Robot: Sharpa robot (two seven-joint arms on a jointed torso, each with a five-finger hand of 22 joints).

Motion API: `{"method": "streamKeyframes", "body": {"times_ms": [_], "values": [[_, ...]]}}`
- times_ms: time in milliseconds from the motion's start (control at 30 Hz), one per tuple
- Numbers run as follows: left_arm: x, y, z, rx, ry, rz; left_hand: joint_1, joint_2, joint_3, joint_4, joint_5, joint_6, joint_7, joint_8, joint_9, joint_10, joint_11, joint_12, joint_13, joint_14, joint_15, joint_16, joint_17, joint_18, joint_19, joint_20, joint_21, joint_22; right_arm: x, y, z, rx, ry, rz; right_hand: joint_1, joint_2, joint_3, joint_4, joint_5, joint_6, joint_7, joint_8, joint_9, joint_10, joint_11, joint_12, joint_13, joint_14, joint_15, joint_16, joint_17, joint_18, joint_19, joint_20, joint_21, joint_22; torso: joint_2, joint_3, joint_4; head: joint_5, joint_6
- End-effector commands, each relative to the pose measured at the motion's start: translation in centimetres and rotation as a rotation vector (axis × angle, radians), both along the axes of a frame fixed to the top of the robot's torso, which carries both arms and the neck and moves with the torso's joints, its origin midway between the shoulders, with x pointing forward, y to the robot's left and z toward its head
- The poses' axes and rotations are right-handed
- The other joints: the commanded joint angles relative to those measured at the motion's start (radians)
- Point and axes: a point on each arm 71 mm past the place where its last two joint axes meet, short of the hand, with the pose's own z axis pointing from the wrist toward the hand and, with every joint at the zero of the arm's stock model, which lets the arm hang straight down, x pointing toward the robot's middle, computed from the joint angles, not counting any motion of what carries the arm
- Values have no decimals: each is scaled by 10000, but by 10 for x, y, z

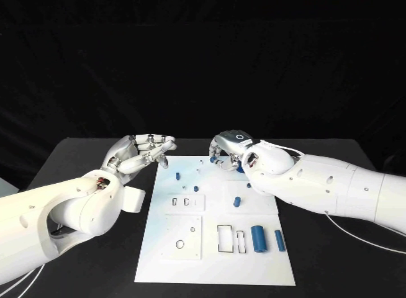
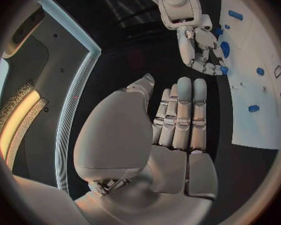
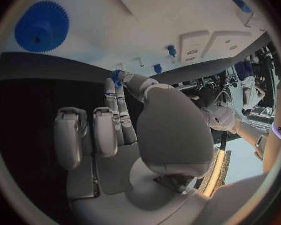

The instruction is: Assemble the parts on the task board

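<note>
Lying mid-table, the white task board point(image 1: 216, 233) carries blue parts point(image 1: 257, 238). At its far edge the right hand point(image 1: 228, 152) pinches a small blue piece point(image 3: 117, 78); the left hand point(image 1: 142, 154) hovers beside the board, holding nothing, fingers straight.

left hand point(image 1: 142, 152): fingers straight, together, empty | right hand point(image 1: 228, 151): fingers curled downward

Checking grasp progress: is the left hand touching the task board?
Apart. The left wrist view shows black table between the left hand and the task board.
</note>
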Motion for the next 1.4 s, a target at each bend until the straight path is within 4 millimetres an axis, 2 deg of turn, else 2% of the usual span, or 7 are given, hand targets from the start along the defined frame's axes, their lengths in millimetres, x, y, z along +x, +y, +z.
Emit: {"method": "streamKeyframes", "body": {"times_ms": [33, 200, 467, 533, 833, 1133, 1400], "values": [[0, -3, 2, -134, -23, -212, -10, 63, 63, -18, 10, -7, 13, -43, 12, -57, 21, -2, 17, 13, -13, 46, 17, 133, -73, -6, 54, 21, 2, 3, 3, 148, -412, -101, 119, 159, 6, -67, -34, -5, 23, 59, 386, 133, -85, -13, 16, 551, -93, 37, 11, -169, 326, -58, 31, 1013, 17, 8, 5, 19, -22], [0, -4, 2, -144, -37, -239, -10, 63, 63, -18, 10, -7, 13, -43, 12, -57, 21, -2, 17, 13, -13, 46, 17, 133, -73, -6, 54, 21, 6, 12, 2, 160, -415, -66, 106, 154, 9, -65, -32, -17, 25, 57, 394, 125, -81, -21, 18, 550, -91, 37, 6, -169, 326, -57, 32, 1014, 40, -4, 51, 12, -124], [1, -5, 6, -146, -126, -255, -10, 63, 63, -18, 10, -7, 13, -43, 12, -57, 21, -2, 17, 13, -13, 46, 17, 133, -73, -6, 54, 21, 10, 19, -3, 135, -304, -132, 79, 142, 18, -68, -16, -53, 32, 49, 412, 102, -73, -39, 20, 551, -84, 46, 13, -170, 326, -52, 35, 1020, 127, -38, 147, 4, -106], [2, -4, 7, -143, -144, -249, -10, 63, 63, -18, 10, -7, 13, -43, 12, -57, 21, -2, 17, 13, -13, 46, 17, 133, -73, -6, 54, 21, 10, 20, -4, 138, -273, -116, 79, 142, 18, -68, -16, -53, 32, 49, 412, 102, -73, -39, 20, 551, -84, 46, 13, -170, 326, -52, 35, 1020, 134, -36, 134, 33, -114], [3, -5, 9, -140, -181, -252, -10, 63, 63, -18, 10, -7, 13, -43, 12, -57, 21, -2, 17, 13, -13, 46, 17, 133, -73, -6, 54, 21, 10, 24, -8, 41, -56, -44, 46, 124, 23, -68, -18, -84, 40, 43, 431, 76, -61, -53, 23, 552, -72, 54, 15, -170, 325, -48, 37, 1024, 202, -56, 175, 6, -84], [3, -5, 9, -142, -193, -256, -6, 57, 69, -20, 10, -9, 15, -47, 14, -66, 23, -4, 16, 10, -12, 65, 16, 133, -85, -6, 79, 38, 11, 24, -9, -30, 39, -94, 27, 114, 22, -67, -31, -97, 42, 41, 441, 67, -56, -55, 26, 550, -67, 51, 3, -167, 317, -45, 28, 1013, 208, -63, 196, 11, -89], [3, -6, 9, -146, -193, -269, -6, 57, 69, -20, 10, -9, 15, -47, 14, -66, 23, -4, 16, 10, -12, 65, 16, 133, -85, -6, 79, 38, 12, 27, -11, -85, 157, -61, -11, 86, 19, -63, -48, -129, 47, 32, 457, 42, -46, -63, 28, 547, -57, 50, -11, -161, 303, -39, 10, 990, 208, -63, 183, 52, -98]]}}
